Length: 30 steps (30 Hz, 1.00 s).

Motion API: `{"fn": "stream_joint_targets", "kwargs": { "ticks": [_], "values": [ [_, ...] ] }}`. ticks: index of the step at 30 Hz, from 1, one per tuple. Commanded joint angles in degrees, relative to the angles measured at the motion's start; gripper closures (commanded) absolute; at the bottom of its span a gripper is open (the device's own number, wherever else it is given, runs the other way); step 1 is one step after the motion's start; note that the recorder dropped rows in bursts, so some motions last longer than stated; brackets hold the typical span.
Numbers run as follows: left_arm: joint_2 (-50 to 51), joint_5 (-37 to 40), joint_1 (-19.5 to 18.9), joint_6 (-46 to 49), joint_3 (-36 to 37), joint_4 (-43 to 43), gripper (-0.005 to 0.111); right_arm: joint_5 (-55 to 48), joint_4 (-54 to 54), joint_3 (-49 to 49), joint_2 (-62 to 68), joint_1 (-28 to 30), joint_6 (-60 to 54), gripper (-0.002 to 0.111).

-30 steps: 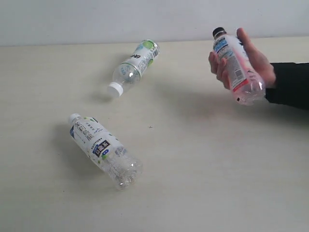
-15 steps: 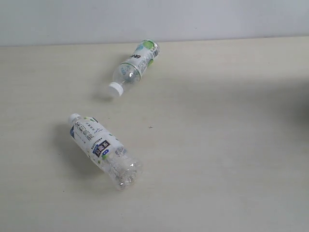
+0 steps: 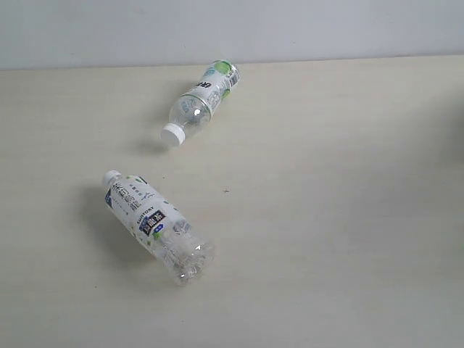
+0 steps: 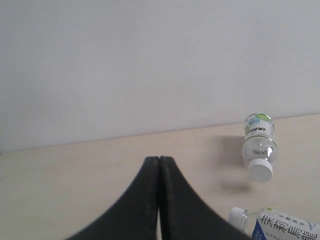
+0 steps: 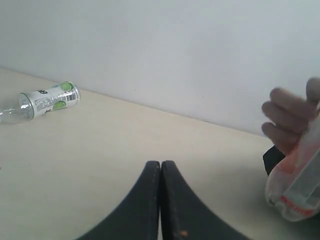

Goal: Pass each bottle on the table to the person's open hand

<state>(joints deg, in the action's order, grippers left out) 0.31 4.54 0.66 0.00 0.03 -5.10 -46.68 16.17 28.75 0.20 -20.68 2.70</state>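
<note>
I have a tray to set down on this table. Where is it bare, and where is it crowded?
Bare: the wide stretch of table right of the far bottle and the near bottle, plus a narrower gap between them. It is crowded only at left-centre, where those two lie on their sides.

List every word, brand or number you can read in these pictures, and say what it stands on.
Near bottle: blue characters and white print on a dark patch, too blurred to read.
Far bottle: dark lettering on the label, too small to read.
Bottle in the hand: label blurred, nothing legible.
</note>
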Motion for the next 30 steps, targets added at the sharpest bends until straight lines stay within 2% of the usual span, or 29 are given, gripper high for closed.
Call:
{"fn": "stream_joint_targets", "kwargs": {
  "ticks": [1, 30],
  "values": [
    [-0.3, 0.1, -0.1, 0.0, 0.0, -0.1, 0.107, -0.1, 0.2, -0.3, -0.2, 0.0, 0.4, 0.108],
    [-0.3, 0.1, -0.1, 0.0, 0.0, -0.1, 0.107, -0.3, -0.8, -0.3, -0.2, 0.0, 0.6, 0.108]
  ]
}}
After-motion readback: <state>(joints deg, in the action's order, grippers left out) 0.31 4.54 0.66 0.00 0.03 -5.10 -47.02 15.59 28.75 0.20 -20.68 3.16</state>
